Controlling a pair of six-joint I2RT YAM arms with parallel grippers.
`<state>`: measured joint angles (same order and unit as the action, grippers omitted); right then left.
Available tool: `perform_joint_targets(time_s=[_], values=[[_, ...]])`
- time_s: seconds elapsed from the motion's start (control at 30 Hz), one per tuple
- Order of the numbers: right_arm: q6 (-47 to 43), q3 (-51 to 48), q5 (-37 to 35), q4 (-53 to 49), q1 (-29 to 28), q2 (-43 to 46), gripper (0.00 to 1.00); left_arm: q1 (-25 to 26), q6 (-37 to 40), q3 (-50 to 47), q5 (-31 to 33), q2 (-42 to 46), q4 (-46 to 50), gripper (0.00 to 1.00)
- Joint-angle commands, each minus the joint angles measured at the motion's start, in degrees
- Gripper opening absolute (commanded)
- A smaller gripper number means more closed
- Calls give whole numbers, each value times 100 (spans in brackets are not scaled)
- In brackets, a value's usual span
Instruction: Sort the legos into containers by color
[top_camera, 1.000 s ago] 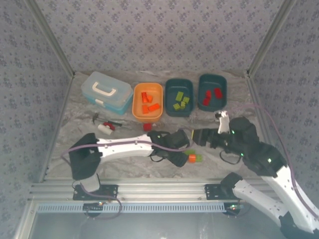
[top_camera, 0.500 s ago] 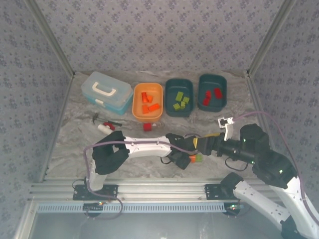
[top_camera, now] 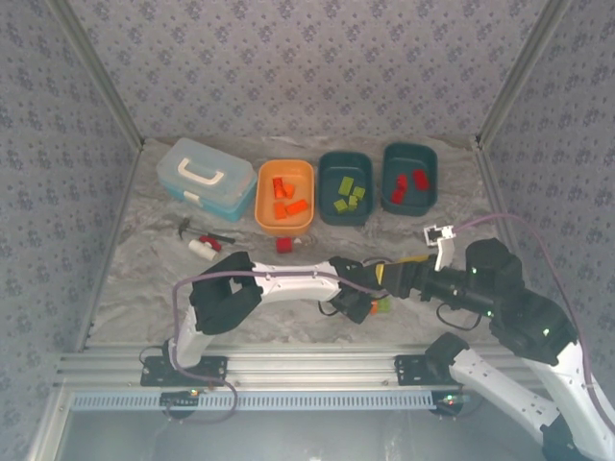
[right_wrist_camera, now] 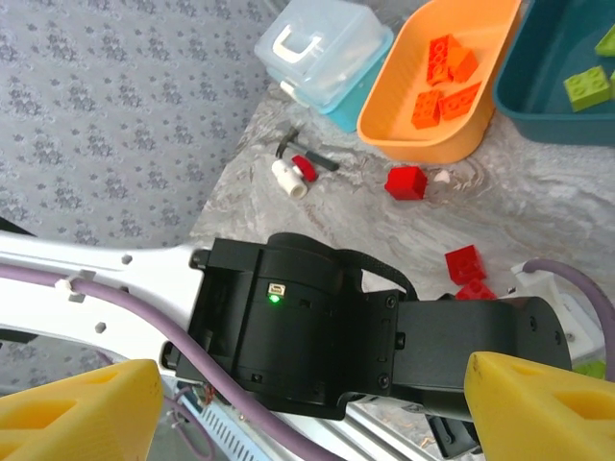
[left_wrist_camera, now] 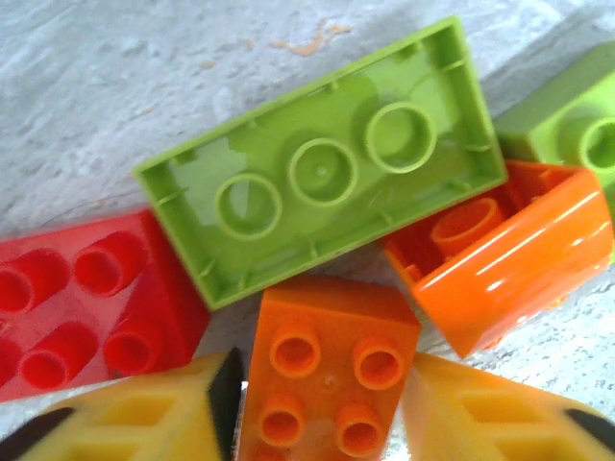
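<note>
L gripper astride orange lego, clamp unclear | green lego, red lego crowding | R gripper agape over L arm

This looks like a robotics lab cell, not a home: a marbled table closed in by walls of grey patterned wallpaper, and an aluminium frame rail with two white robot arms bolted on.

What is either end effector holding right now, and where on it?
Left end effector brackets the small orange square plastic brick by its two opposite sides; firm grip cannot be told. Right end effector holds nothing, open.
</note>
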<state>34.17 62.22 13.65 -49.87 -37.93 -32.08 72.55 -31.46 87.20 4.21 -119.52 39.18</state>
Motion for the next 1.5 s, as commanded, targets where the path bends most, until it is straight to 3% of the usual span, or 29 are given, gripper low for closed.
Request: perform_joint_targets(time_s=[0.0, 0.1, 0.3, 0.43, 0.6, 0.77, 0.83, 1.0, 1.2, 1.47], values=[[-155, 247, -308, -203, -39, 10, 84, 63, 17, 251, -106, -200, 159, 39], [-139, 248, -319, -190, -44, 8, 84, 62, -22, 250, -9, -149, 217, 31], [-217, 228, -352, -219, -43, 13, 84, 49, -252, -41, 273, 499, 339, 28], [-310, 204, 27, 39, -39, -1, 84, -197, -349, -357, 190, 1244, 366, 28], [-493, 141, 540, 662, -42, -101, 84, -1014, -176, -432, -61, 2036, 511, 29], [-675, -22, 419, 1199, -44, -534, 83, -2120, 207, -122, -367, 2168, 518, 29], [-677, -133, 396, 1666, -76, -789, 83, -2544, 325, 48, -483, 2057, 398, 29], [-910, 70, -593, 2196, -572, -1725, 82, -3319, 675, 850, -539, 1317, 164, 28], [-1054, 459, -988, 2307, -1031, -2567, 82, -3852, 870, 2375, -368, -21, 482, 27], [-795, 104, -1011, 2535, -1102, -2559, 82, -4252, 1022, 4467, -487, -1555, 1096, 27]])
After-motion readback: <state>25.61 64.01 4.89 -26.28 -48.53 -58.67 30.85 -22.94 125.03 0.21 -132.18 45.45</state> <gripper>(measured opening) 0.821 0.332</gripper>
